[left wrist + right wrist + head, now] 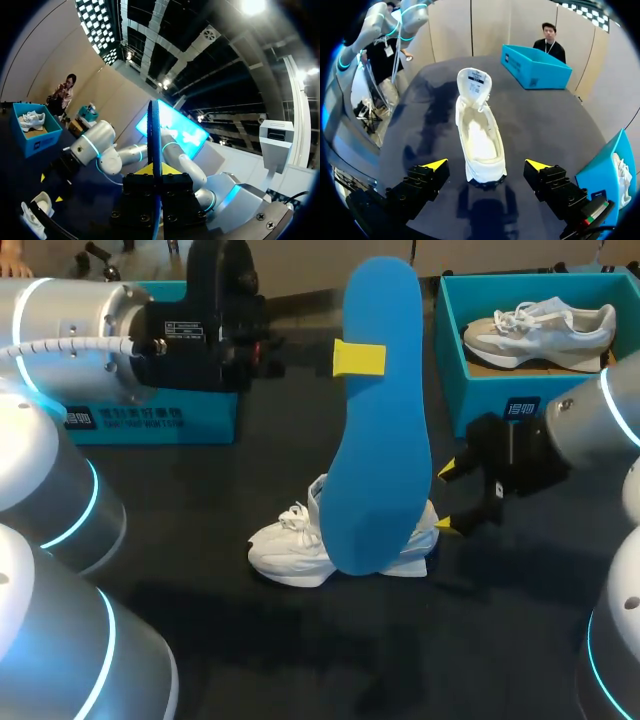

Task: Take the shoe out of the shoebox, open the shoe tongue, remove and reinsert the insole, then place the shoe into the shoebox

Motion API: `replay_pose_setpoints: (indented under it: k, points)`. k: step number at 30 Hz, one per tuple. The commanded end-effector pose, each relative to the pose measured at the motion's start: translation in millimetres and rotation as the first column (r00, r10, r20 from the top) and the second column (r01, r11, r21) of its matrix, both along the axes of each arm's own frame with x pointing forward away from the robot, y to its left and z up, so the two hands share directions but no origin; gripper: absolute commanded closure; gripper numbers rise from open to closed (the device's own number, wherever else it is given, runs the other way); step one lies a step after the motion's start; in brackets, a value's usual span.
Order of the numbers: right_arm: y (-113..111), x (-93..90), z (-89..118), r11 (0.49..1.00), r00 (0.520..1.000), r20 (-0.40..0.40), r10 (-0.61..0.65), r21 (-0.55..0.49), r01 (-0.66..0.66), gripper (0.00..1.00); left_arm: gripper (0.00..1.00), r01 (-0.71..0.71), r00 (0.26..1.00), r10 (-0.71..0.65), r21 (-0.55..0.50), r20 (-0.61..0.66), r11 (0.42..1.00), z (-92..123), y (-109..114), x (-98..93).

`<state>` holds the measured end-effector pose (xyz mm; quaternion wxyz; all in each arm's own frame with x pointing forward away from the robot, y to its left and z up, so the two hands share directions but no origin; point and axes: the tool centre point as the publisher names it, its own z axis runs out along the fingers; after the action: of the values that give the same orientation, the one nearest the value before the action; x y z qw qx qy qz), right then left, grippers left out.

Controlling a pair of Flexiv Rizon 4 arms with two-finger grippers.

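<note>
The shoe lies before the left shoebox and right shoebox, insole above it.

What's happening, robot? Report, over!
Left hand shut on blue insole, held high. Right hand open at heel of white shoe, tongue up. Nothing between hand and shoe.

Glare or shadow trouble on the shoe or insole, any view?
Head view: no glare on the blue insole; faint shadow on the table before the white shoe. Left wrist view: bright ceiling lamps flare beyond the insole, seen edge-on. Right wrist view: shoe evenly lit, dark shadow by its heel.
</note>
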<state>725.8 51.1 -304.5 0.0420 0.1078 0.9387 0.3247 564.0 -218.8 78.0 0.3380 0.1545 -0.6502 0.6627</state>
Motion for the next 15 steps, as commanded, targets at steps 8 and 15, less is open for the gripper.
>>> replay_pose_setpoints:
  k: [8,15]
  points:
    - [-5,6.8,19,0.984,0.995,-0.078,-0.064,-0.172,0.049,0.00,1.00,-0.001,1.000,0.001,-0.001,0.000,1.000,-1,-1,-0.8]
    - [-8,13.3,17,0.972,0.994,-0.088,-0.069,-0.232,0.047,0.00,1.00,-0.001,1.000,0.001,-0.001,0.000,1.000,-1,-1,-0.8]
